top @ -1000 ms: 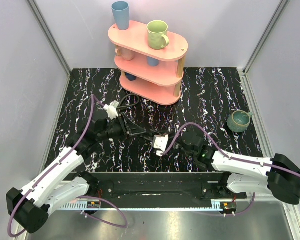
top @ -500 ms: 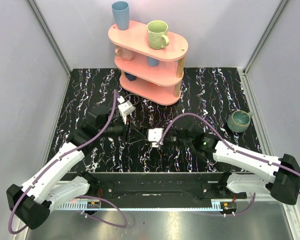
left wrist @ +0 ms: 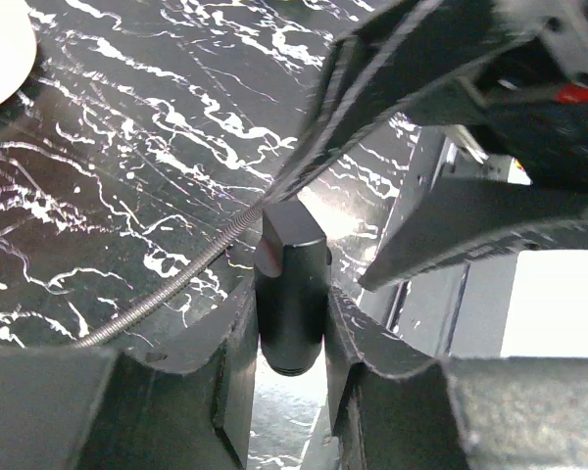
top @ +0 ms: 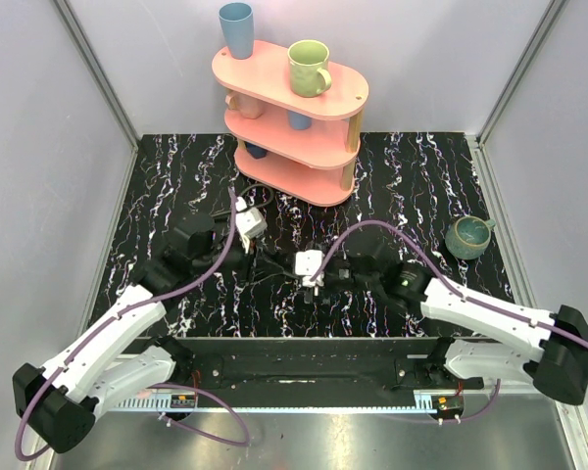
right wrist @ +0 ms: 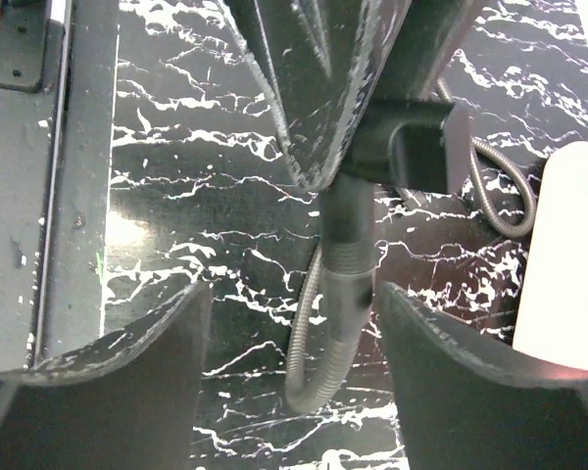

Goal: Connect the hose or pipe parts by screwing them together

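Observation:
The hose parts meet between my two grippers at the table's middle. In the left wrist view, my left gripper (left wrist: 292, 328) is shut on a black cylindrical fitting (left wrist: 292, 289), and a thin ribbed hose (left wrist: 167, 294) trails left from it. In the right wrist view, the mating hose end (right wrist: 348, 245) points up into that fitting (right wrist: 412, 147), and its ribbed hose (right wrist: 314, 362) loops below. My right gripper (right wrist: 292, 304) stands open, its fingers (right wrist: 147, 343) well apart from the hose end. From above, the left gripper (top: 269, 258) and right gripper (top: 296, 266) face each other, and a hose loop (top: 257, 189) runs toward the shelf.
A pink three-tier shelf (top: 328, 98) with a green mug (top: 309, 67) and a blue cup (top: 237, 29) stands at the back. A teal mug (top: 467, 236) sits at the right. The black mounting rail (top: 294, 357) runs along the near edge. The shelf's base (right wrist: 568, 245) lies at the back, near the middle.
My right gripper has gone from shut to open, letting go of the hose end. Both arms have stayed near the table's middle, and the left wrist has turned.

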Available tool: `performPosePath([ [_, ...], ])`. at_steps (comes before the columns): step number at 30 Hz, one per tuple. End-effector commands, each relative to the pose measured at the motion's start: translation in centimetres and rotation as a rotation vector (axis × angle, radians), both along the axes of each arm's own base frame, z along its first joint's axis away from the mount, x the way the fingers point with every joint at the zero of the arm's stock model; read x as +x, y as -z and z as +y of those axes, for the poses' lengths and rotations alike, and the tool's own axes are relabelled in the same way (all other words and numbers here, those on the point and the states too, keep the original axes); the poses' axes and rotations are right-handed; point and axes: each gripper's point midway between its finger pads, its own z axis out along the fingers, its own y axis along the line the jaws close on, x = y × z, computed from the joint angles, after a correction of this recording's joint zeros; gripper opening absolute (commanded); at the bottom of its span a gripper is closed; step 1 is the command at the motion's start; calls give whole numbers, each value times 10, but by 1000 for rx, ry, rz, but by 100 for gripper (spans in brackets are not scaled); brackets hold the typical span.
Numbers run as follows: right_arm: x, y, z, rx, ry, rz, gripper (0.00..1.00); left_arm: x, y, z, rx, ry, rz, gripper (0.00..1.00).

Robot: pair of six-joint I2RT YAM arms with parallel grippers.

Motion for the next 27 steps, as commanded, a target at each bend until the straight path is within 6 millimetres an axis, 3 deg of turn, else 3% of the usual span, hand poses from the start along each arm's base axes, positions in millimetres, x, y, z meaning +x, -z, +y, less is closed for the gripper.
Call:
performPosePath([
  [1,0,-37,-10,159,80,-46,79,22,-37,-2,-152,-211,111,0],
  [3,-1,-41,-12,201,93,-51,82,23,-40,-4,-196,-258,186,0],
  [7,1,-38,-22,244,160,-158,78,24,-43,-5,-265,-398,465,0],
  [11,7,-59,-26,333,228,-310,78,10,-45,-12,-284,-413,727,0],
  [18,14,-58,-20,336,264,-454,72,-7,-56,-13,-366,-425,913,0],
  [22,15,-53,-13,317,269,-495,62,-13,-60,-13,-396,-428,1005,0],
  [26,8,-66,-10,366,271,-541,47,-15,-62,-14,-414,-435,1044,0],
  [27,7,-67,-9,369,271,-535,33,-15,-62,-13,-417,-436,1046,0],
])
